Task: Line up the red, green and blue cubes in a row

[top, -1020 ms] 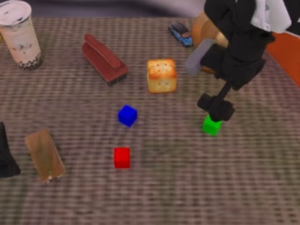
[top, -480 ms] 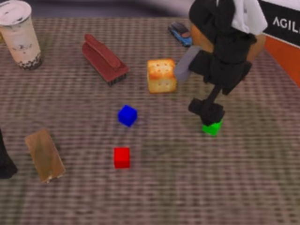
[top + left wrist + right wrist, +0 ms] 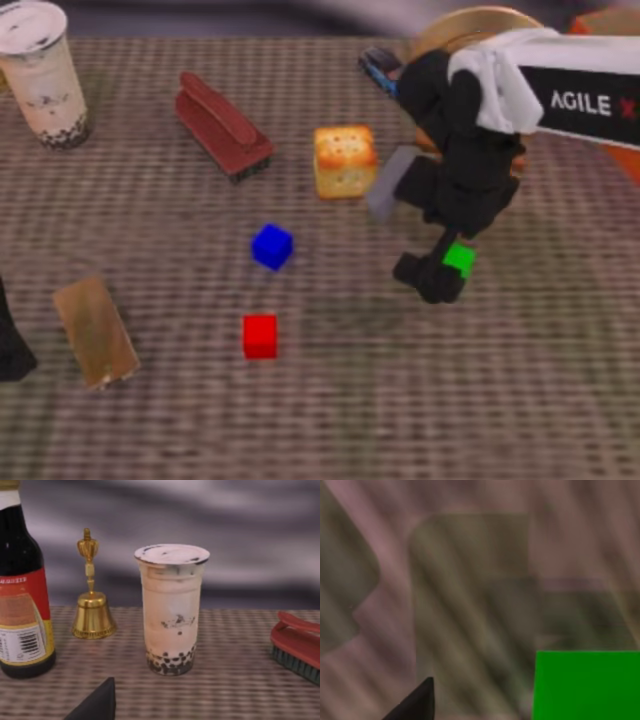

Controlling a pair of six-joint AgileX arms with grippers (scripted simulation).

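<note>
The green cube (image 3: pixel 460 259) lies on the woven mat at the right. My right gripper (image 3: pixel 438 274) is low over it, open, with its dark fingers just beside the cube's near-left side. In the right wrist view the green cube (image 3: pixel 587 685) fills a corner, and a clear gap separates it from the one visible fingertip (image 3: pixel 421 701). The blue cube (image 3: pixel 272 246) sits near the middle, with the red cube (image 3: pixel 260 336) just in front of it. My left gripper (image 3: pixel 10 352) is parked at the left edge, open, and one of its fingertips (image 3: pixel 99 702) shows.
A toast-like block (image 3: pixel 345 160), a red brush (image 3: pixel 224 124) and a blue toy car (image 3: pixel 382 67) lie behind the cubes. A bubble tea cup (image 3: pixel 42 75) stands far left, with a tan block (image 3: pixel 95 330) in front. A bell (image 3: pixel 92 615) and a bottle (image 3: pixel 22 605) stand by the cup.
My right arm has dropped lower and swung left, bringing its gripper down beside the green cube. The blue and red cubes have not moved.
</note>
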